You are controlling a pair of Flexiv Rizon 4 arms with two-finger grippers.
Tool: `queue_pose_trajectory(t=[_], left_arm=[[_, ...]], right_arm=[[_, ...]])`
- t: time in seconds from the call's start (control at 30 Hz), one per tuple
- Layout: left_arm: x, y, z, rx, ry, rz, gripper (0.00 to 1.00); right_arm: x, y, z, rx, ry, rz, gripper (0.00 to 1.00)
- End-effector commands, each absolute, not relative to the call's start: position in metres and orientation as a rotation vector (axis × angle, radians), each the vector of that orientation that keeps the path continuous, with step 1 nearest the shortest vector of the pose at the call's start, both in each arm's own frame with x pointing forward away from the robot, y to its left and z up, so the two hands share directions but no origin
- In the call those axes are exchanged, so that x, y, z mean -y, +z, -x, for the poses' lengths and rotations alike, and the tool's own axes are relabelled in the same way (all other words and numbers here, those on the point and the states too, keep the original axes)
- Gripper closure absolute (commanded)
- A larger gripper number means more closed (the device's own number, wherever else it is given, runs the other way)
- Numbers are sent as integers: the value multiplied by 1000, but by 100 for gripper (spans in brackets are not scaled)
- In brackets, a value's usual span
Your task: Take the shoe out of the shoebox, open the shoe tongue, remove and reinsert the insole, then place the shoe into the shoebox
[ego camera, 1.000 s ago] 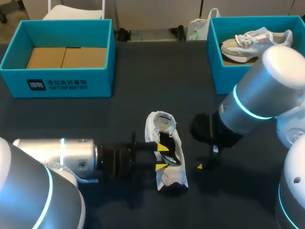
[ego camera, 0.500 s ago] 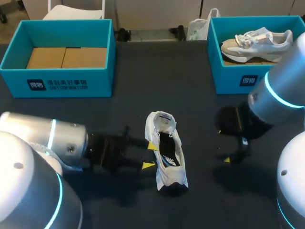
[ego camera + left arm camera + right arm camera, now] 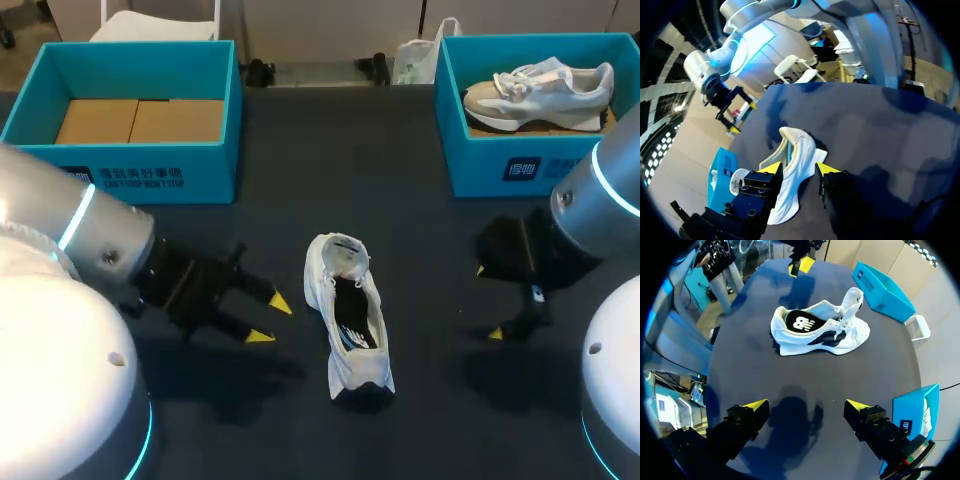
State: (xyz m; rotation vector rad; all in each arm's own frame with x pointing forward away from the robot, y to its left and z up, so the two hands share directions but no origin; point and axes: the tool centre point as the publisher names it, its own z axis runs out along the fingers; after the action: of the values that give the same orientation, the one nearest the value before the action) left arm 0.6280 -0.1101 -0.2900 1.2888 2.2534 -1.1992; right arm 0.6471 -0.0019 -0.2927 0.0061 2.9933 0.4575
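The left gripper [image 3: 270,318] [image 3: 799,170] has its black fingers spread, the wedge-shaped yellow tips holding nothing. It sits well above the table [image 3: 400,200], a dark matte sheet, just beside the shoe [image 3: 348,320] [image 3: 795,152], which lies ahead of the fingers without touching them. The right gripper [image 3: 488,302] [image 3: 805,405] is also spread wide and empty, on the shoe's other side and farther off, over bare tabletop.

The shoe [image 3: 820,332] is a white sneaker with dark side stripes and a thick, smooth sole. It stands on that sole in the middle of the table, outside both boxes. Its padded tongue [image 3: 855,297] stands up, and the opening shows a black insole [image 3: 800,324] with a white print.

At the far left, the left shoebox [image 3: 130,175], a teal rectangular carton, holds only flat brown cardboard [image 3: 140,120]. At the far right, the right shoebox [image 3: 500,165], of the same teal, holds a second shoe [image 3: 540,90], pale grey and laced, lying on a brown base.
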Motion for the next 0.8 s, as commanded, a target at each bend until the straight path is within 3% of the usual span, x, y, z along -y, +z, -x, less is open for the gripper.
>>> queue_pose_trajectory(t=[0.03,0.13,0.27,0.8], left_arm=[[71,-254,-636,-2438,-1082,-1631,74],[67,-249,-641,-2453,-1060,-1717,100],[62,-243,-647,-2467,-995,-1824,100],[62,-241,-651,-2448,-1005,-1898,100]], right_arm=[[21,-285,-651,-2984,407,-30,0],[45,-274,-653,-2976,378,-43,0],[69,-274,-653,-3016,344,-96,0],[69,-274,-653,-3016,344,-96,0]])
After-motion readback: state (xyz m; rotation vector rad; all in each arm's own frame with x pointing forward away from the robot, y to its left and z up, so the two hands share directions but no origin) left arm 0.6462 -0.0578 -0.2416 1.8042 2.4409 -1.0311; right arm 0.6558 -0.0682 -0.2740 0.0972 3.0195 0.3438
